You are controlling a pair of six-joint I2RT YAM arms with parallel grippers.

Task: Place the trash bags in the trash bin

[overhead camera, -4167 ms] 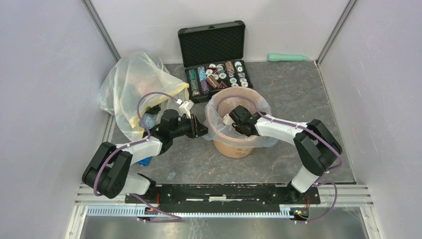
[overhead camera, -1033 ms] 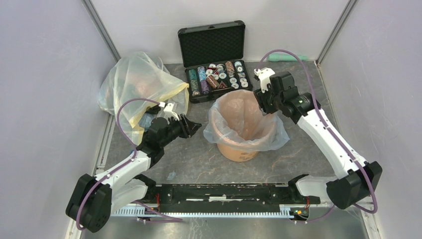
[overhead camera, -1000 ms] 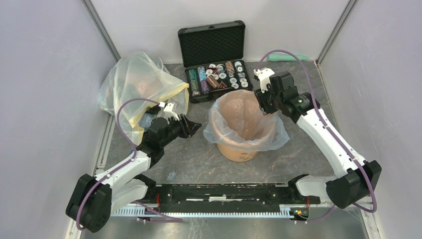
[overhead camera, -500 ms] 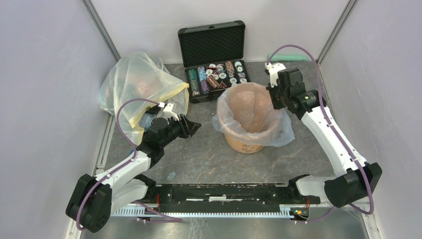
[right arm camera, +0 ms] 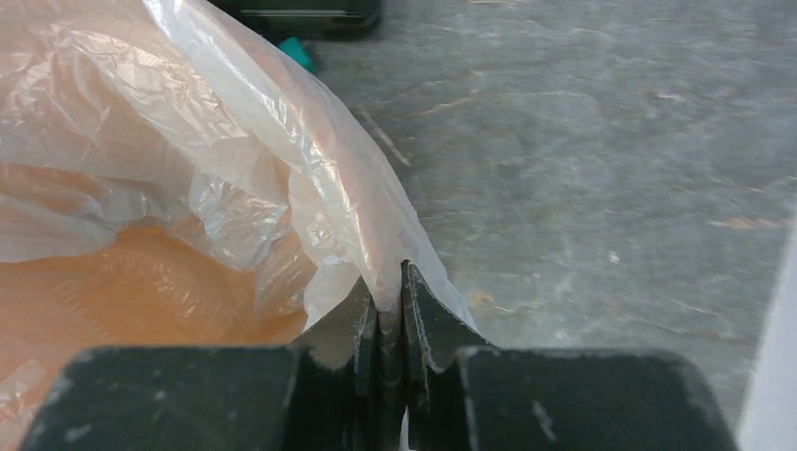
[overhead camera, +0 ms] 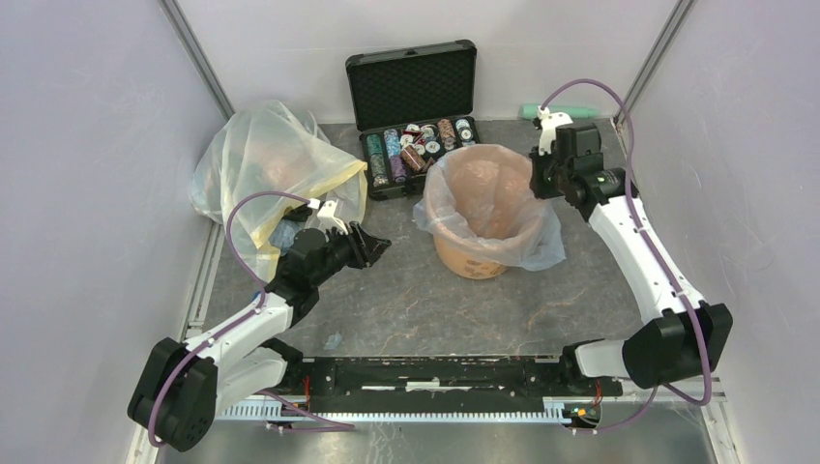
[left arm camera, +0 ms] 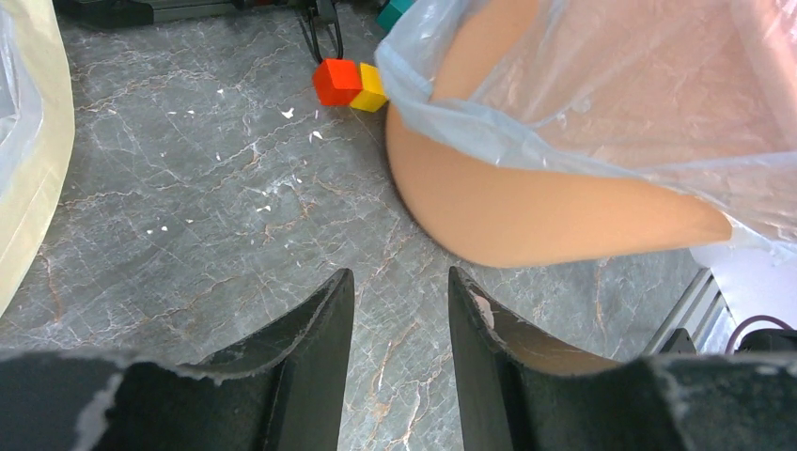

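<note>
Bag (right arm camera: 282, 169) edge sits pinched in right pincer (right arm camera: 387, 282); left pincer (left arm camera: 397, 278) half-open, empty. Hard tug might topple bin (overhead camera: 469, 261).

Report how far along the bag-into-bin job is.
Done: the thin pale blue translucent plastic bag lines the round orange-tan plastic bucket, its edge draped over the rim. In hand: the right gripper is shut on the bag's edge. The left gripper hangs open and empty beside the bucket. Left: probably letting go and tidying the drape.
</note>
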